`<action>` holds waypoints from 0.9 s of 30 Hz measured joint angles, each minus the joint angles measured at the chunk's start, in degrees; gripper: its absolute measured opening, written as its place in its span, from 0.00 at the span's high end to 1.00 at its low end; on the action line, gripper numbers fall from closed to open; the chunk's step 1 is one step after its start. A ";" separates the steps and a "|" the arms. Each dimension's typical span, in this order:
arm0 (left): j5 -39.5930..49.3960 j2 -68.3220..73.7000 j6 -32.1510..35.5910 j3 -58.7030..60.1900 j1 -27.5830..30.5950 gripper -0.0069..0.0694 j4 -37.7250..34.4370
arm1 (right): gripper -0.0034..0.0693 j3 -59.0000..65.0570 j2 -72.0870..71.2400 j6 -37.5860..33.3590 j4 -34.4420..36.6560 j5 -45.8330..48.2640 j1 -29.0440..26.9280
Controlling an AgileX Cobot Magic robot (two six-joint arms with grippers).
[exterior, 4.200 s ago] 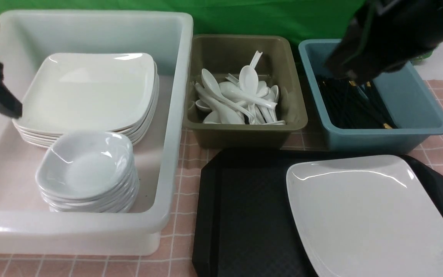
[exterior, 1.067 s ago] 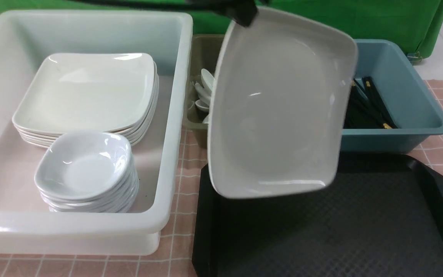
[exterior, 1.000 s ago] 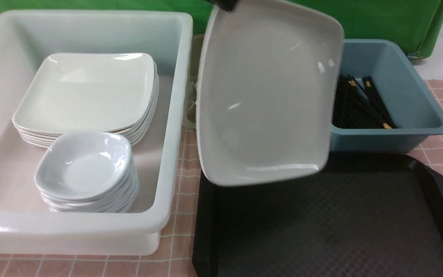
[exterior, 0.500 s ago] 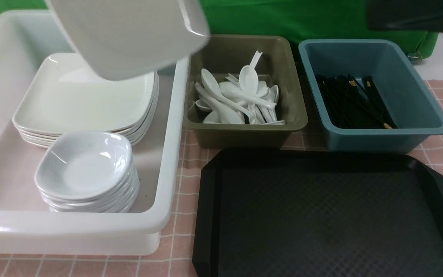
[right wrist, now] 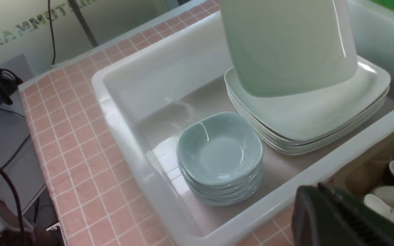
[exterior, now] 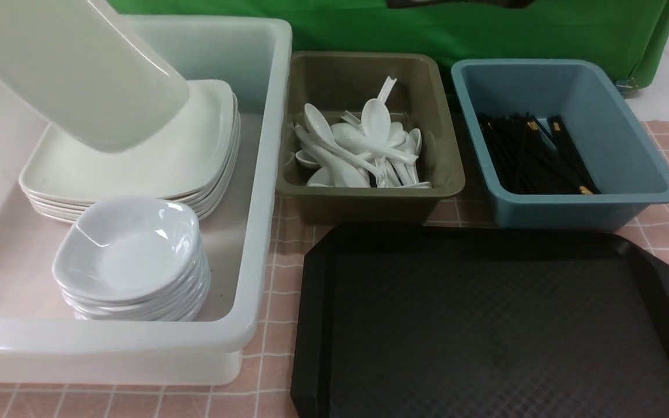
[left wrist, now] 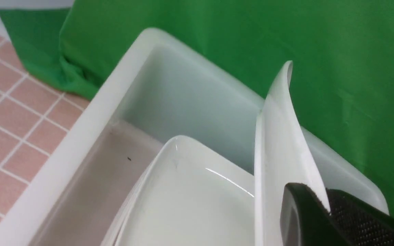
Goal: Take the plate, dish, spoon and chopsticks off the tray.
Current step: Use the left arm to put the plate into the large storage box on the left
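Left wrist view: the left gripper pinches the rim of the large flat white rounded-square plate, which hangs tilted beneath its fingers, over the stack of matching white plates inside the white plastic tub. The right gripper, jaws closed, hovers near that tub's rim.

Green backdrop, pink bench
Green cloth hangs behind the bench, covered in pink white-lined checks.

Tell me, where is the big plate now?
Front view, left side: the plate hangs tilted over the stack of plates inside the white tub, its edge pinched by the left tool.
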 joint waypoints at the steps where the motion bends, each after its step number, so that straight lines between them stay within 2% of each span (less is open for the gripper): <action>1: -1.67 0.19 1.35 1.35 -0.29 0.87 -1.59 | 0.91 -0.14 0.31 0.08 0.00 0.00 0.01; 2: -4.41 0.53 3.67 4.78 -1.08 0.87 -5.26 | 0.91 -0.45 1.40 0.39 0.00 0.00 0.01; 7: -10.28 1.74 6.35 9.48 -2.52 0.87 -10.26 | 0.91 -0.51 2.32 0.96 -0.13 0.00 0.01; 13: -11.22 3.98 6.34 9.83 -2.56 0.88 -9.25 | 0.91 -0.74 2.32 1.08 -0.07 0.00 0.01; 17: -9.74 6.25 6.34 9.83 -2.56 0.87 -5.45 | 0.91 -0.80 2.32 1.20 -0.07 0.18 0.01; 21: -5.95 9.22 6.34 9.95 -2.56 0.77 -2.15 | 0.91 -0.80 2.32 1.25 -0.07 0.23 0.01; 26: -4.49 10.88 4.84 10.18 -2.64 0.51 4.22 | 0.91 -0.80 2.32 1.38 -0.07 0.68 0.03; 27: -4.49 10.81 4.84 10.18 -2.64 0.49 4.51 | 0.91 -0.80 2.32 1.38 -0.07 0.68 0.03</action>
